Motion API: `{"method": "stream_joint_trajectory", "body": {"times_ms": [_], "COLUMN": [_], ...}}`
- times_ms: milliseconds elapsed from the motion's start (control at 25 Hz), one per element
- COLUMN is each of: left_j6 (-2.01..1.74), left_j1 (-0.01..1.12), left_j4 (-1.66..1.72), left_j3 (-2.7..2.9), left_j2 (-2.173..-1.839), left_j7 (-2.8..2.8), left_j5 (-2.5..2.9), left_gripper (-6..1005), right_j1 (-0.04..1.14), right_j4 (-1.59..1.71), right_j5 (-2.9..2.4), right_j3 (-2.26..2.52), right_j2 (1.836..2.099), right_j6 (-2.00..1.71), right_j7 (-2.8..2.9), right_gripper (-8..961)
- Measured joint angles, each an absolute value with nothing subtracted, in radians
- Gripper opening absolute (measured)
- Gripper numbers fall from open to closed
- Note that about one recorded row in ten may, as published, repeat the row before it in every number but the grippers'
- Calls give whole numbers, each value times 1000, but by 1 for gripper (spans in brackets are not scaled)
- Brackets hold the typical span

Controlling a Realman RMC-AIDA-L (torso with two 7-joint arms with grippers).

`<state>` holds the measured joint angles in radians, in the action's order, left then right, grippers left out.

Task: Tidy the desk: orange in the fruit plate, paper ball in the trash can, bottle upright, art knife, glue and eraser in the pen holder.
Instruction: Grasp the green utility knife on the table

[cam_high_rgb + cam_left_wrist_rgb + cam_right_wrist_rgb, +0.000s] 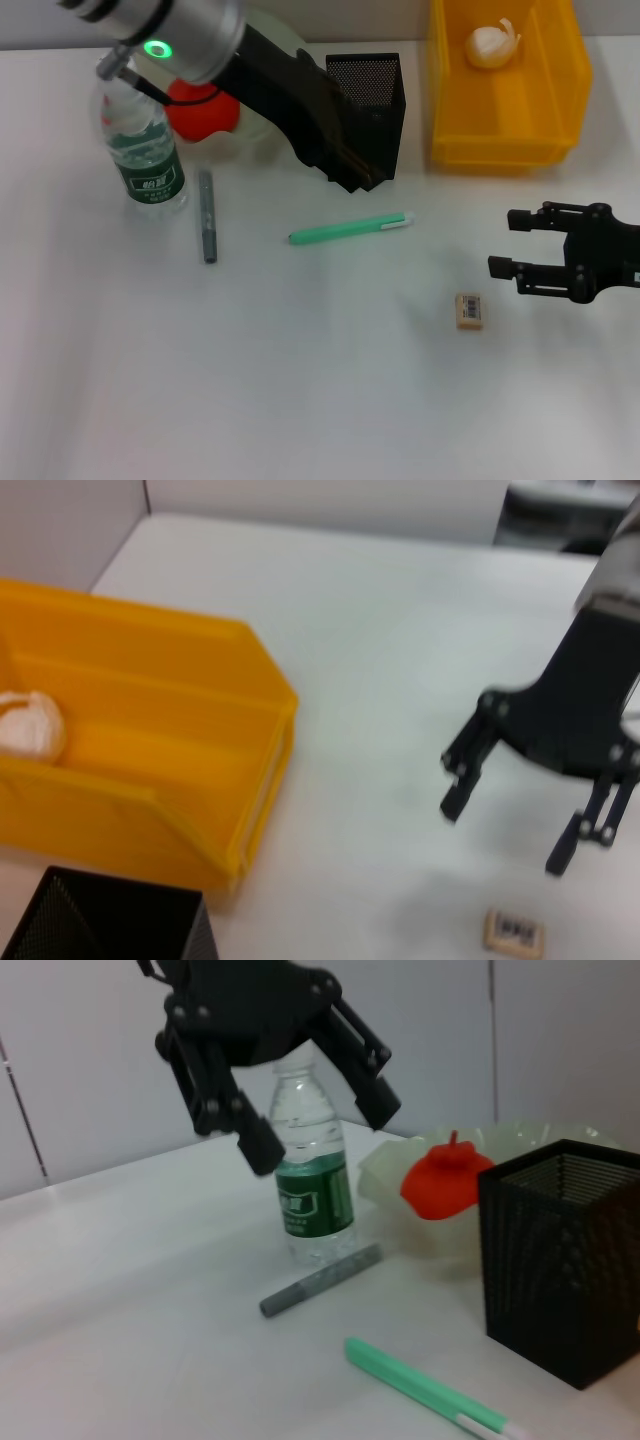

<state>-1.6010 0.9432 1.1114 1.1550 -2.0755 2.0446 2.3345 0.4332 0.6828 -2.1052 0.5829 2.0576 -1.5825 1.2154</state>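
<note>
Beige eraser (469, 310) just beside open right end effector (508, 243); apart

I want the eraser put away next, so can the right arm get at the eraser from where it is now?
Probably yes. The right gripper hangs open close beside the eraser, which lies alone on bare table with nothing between them.

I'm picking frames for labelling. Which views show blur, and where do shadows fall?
Left wrist view: the right gripper is motion-smeared, and the eraser label is soft. Right wrist view: the left gripper looks slightly soft, the bottle readable. Head view: sharp, with only faint shadows beside the green pen and pen holder.
</note>
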Motion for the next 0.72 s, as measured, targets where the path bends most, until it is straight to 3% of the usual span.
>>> {"method": "stream_joint_trajectory", "body": {"times_ms": [720], "left_j6": [-1270], "left_j1": [983], "left_j4": [908], "left_j3": [1513], "left_j2": [-2080], "left_j7": [2079], "left_j5": [2389], "left_gripper": [843], "right_j1": [408], "right_j4": [673], "right_j5": [-2110], "right_j3": [575], "right_j2": [2053], "right_j6": [-1523], "right_j7": [1224], "right_gripper": [703]}}
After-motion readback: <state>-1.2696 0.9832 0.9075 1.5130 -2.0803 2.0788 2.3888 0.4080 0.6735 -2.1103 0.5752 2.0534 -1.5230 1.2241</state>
